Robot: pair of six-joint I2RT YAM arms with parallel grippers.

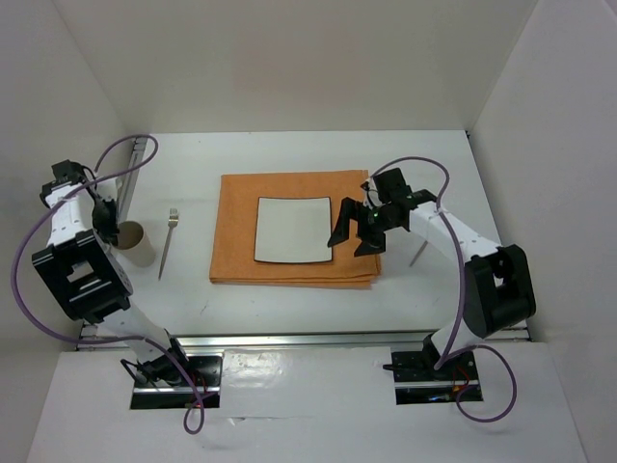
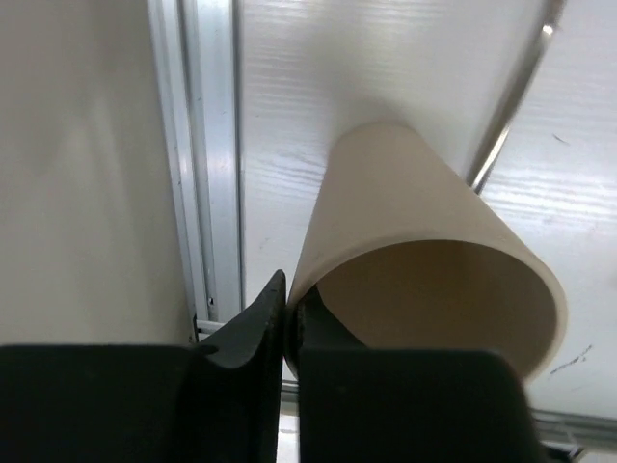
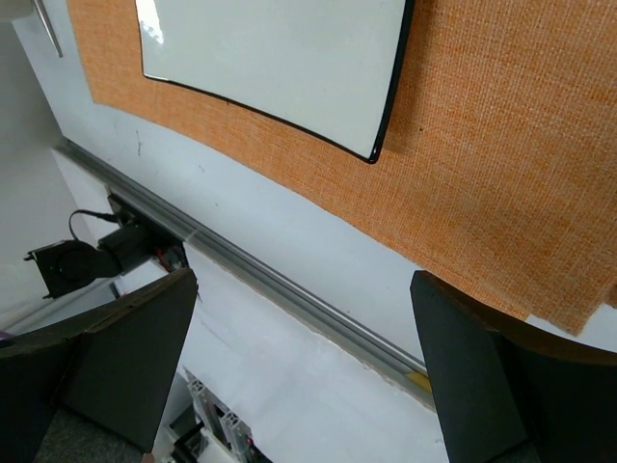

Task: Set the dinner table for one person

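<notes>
The dinner table [image 1: 289, 154] is a wide white top. At its left edge stands a beige paper cup [image 1: 136, 244]. My left gripper [image 1: 113, 229] is shut on the cup [image 2: 424, 241]: in the left wrist view the gripper [image 2: 289, 307] pinches the rim wall, one finger outside and one inside. A fork [image 1: 168, 242] lies just right of the cup. An orange cloth [image 1: 236, 227] lies mid-table with a square white plate [image 1: 292, 230] on it. My right gripper [image 1: 352, 231] hangs open over the cloth's right edge, and in its own view the gripper [image 3: 304, 299] holds nothing.
A thin grey utensil [image 1: 419, 254] lies right of the cloth, beside the right arm. A metal rail [image 1: 318, 338] runs along the near edge, and another rail [image 2: 207, 164] borders the left side by the wall. White walls close in the left, back and right.
</notes>
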